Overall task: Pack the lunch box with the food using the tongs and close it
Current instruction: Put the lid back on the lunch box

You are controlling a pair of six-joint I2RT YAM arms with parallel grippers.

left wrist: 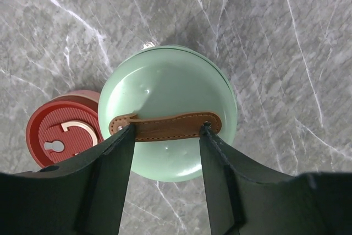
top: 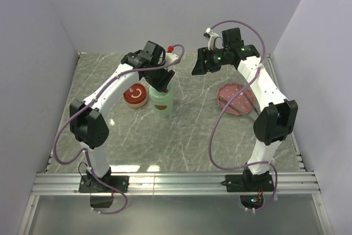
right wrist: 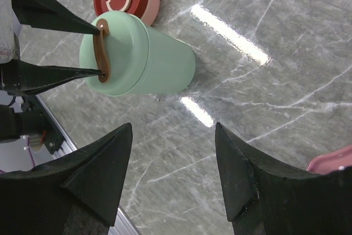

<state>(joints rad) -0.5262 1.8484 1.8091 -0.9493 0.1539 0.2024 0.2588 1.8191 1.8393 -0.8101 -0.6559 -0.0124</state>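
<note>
Top cam: high behind me, looking down and far. Left wrist close over box [left wrist: 165, 81]; right wrist shares it, farther off.

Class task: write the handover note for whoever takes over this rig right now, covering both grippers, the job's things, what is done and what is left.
Left gripper: part open at the brown strap atop the green lunch box, one tip at each end.
Right gripper: open, empty, held in the air.
Tongs: seem to lie across the pink plate, right of the box.
Food: too small to make out.
Done: the lid is on the box.
Left: confirm the lid is seated, then move the left gripper clear.
</note>
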